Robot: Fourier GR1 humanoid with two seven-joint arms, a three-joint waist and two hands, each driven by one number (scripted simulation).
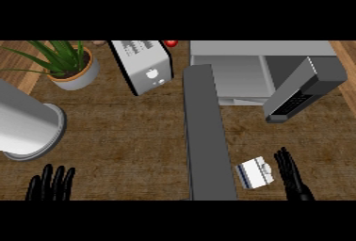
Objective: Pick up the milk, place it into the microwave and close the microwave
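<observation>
My left hand [50, 183] rests at the lower left edge, fingers straight and spread, holding nothing. Further in on that side I see a grey cylinder [28, 127], a plant [69, 66] and a silver box [142, 66], none of which matter here. The door [205, 136] stands wide open and runs down the middle toward me, with the microwave [236, 70] behind it at the top. The milk [255, 172] is on the counter [125, 132], just right of the door. My right hand [292, 175] is just beside it, fingers straight and together, not curled round it; I cannot tell if they touch. I judge nothing is done yet: grasping, placing and closing are all left
</observation>
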